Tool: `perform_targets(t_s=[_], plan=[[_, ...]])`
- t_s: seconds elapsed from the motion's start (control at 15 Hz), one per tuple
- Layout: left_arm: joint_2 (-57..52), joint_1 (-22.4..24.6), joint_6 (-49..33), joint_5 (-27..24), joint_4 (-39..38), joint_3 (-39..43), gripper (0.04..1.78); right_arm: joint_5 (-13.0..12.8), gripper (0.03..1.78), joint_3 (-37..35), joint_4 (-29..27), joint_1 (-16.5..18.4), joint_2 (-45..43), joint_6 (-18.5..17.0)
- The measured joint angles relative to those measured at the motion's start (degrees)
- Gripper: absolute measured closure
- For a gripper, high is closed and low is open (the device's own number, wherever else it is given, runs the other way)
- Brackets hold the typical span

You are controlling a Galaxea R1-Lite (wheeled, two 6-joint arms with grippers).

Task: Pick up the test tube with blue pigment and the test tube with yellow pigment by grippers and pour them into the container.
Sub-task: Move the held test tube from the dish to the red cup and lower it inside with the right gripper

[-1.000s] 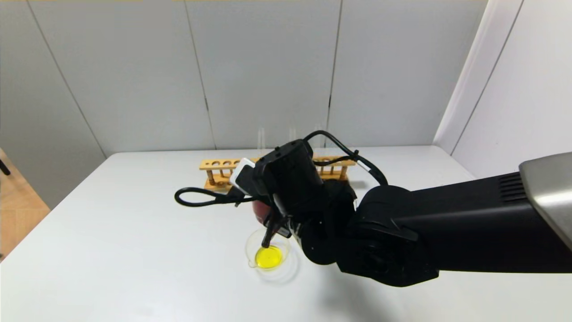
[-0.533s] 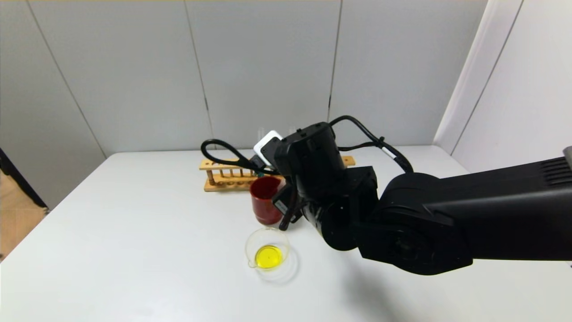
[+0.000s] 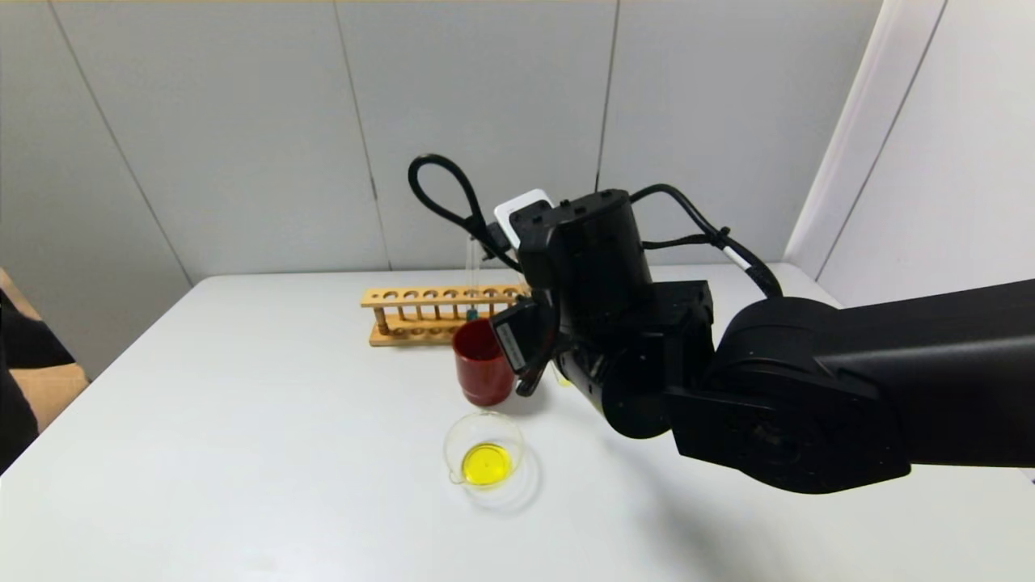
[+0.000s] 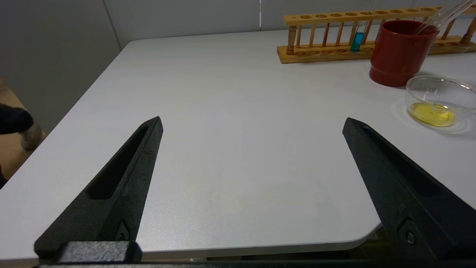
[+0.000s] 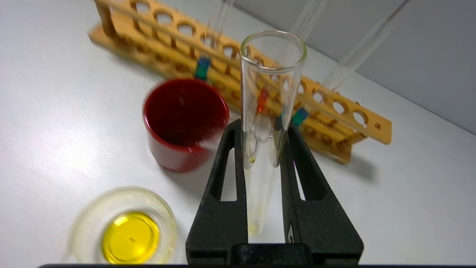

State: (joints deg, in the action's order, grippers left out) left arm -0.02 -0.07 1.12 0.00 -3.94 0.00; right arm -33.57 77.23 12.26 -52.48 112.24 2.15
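Note:
My right gripper point(image 5: 263, 124) is shut on the test tube with yellow pigment point(image 5: 271, 74), which is drained to a faint yellow trace at its bottom. In the head view this gripper point(image 3: 530, 380) hangs just right of the red cup, above the table. The container point(image 3: 483, 457) is a low glass dish holding a yellow pool point(image 5: 124, 227), in front of the cup. The test tube with blue pigment point(image 3: 471, 311) stands in the wooden rack point(image 4: 357, 41). My left gripper point(image 4: 253, 120) is open and empty over the table's near left corner.
A dark-red cup point(image 3: 483, 364) stands between dish and wooden rack point(image 3: 412, 299). Farther along the rack point(image 5: 353, 111) are another blue-filled tube point(image 5: 299, 116) and a red-filled one point(image 5: 262, 99). A dark figure point(image 3: 16, 364) shows at the left edge.
My right gripper rose from over the dish and swung back and to the right, ending beside the red cup with the emptied tube. The yellow pool in the dish is unchanged.

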Motion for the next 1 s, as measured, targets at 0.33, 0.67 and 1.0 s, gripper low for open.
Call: perform_targets(t_s=[0.33,0.67,1.0], plan=[[0.00,0.00,0.00,-0.02,-0.02,0.00,0.11,0.48,1.53,0.69,3.33,0.20,-0.88,-3.68],[0.00,-0.02,0.02,-0.02,-0.02,0.00,0.11,0.61,1.53,1.19,3.61,0.74,-1.94,-5.30],[0.00,0.00,0.02,0.00,0.00,0.00,0.11,0.61,1.53,-0.41,3.67,1.07,-4.68,-11.42]])
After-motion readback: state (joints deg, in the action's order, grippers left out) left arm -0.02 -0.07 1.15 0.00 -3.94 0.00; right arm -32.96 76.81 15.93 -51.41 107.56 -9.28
